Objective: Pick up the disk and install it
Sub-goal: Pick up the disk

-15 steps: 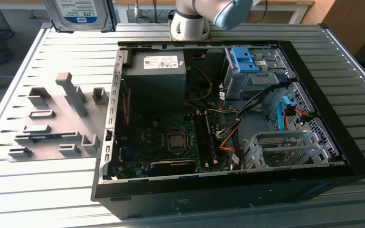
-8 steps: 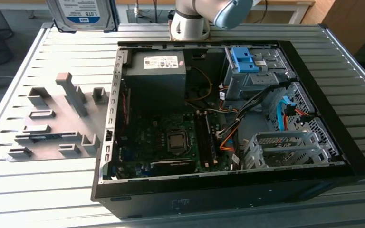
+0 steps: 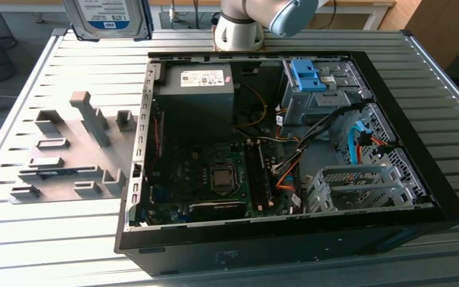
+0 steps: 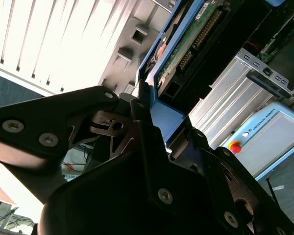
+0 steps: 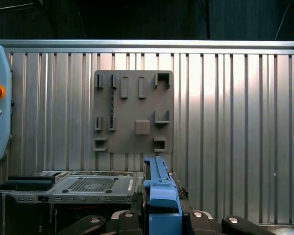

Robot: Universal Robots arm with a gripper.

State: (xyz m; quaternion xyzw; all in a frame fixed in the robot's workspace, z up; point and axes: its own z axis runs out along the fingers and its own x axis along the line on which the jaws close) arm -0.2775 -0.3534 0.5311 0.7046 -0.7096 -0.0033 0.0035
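One grey fixture plate (image 3: 70,149) lies flat on the slatted bench (image 3: 213,45), on the exterior view's left of the open computer case (image 3: 293,239), just beside its side wall.

Disk (image 3: 106,18): beyond the case's far corner on the exterior view's left, label side facing that camera, blue frame round its edge.

Arm (image 3: 253,24): base stands just behind the case's far wall.

Inside the case: dark power-supply box (image 3: 198,98) at the far wall; motherboard (image 3: 213,179) covers the floor; blue plastic clip (image 3: 305,75) sits on the drive cage towards the far corner on the exterior view's right.

Jaws: closed onto the disk's blue frame, one black finger (image 4: 142,137) on each side of it in both wrist views. The second wrist view shows the disk's green circuit-board face. In the first wrist view the disk is edge-on, with the fixture plate and the case on the bench beyond it.
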